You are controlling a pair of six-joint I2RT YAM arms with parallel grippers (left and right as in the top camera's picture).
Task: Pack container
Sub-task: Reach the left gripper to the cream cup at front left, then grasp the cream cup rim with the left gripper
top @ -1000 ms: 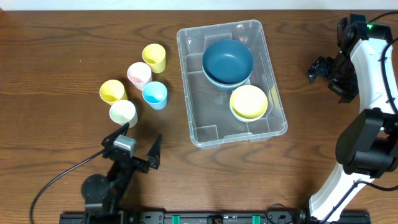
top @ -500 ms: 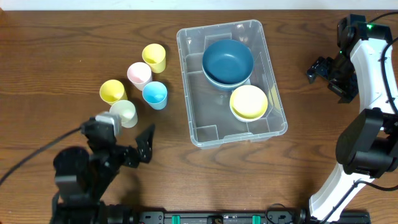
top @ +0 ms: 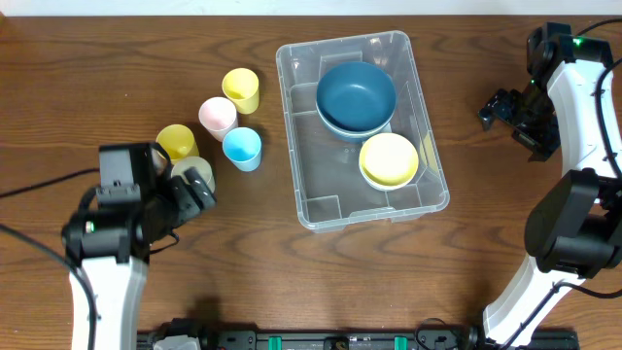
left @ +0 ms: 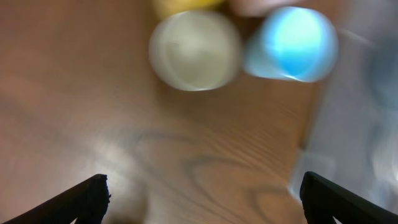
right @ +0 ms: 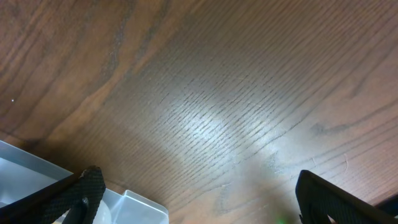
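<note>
From overhead I see the container (top: 321, 190) sitting right of centre on the wooden surface (top: 87, 58). A dark blue bowl (top: 356, 95) sits at its far end and a yellow bowl (top: 389, 160) nearer me, both already inside. Five cups stand outside to its left, so I judge the cup-packing step is in hand. My left tool (top: 187, 192) sits just beside the pale cup (top: 192, 171), the nearest of the group, with a yellow cup (top: 175, 140) touching or almost touching it behind and the blue cup (top: 242, 148) near on the container side. My right tool (top: 503, 107) hangs well apart from everything, off the container's right side. The left wrist view is blurred, but the left tool (left: 208, 196) has its fingers spread wide with nothing between them. The pale cup (left: 194, 50) lies ahead of the tips, the blue cup (left: 291, 43) is close on its right, and the container (left: 364, 124) is a haze at the edge. Next I would need to ease forward and down until the fingers straddle the pale cup alone. Then I would pinch, lift clear of its neighbours and carry it to the bare floor at the container's left. The right wrist view shows the right tool (right: 205, 199) also spread and holding nothing, over bare wood with only a corner of the container (right: 28, 169) in sight.
</note>
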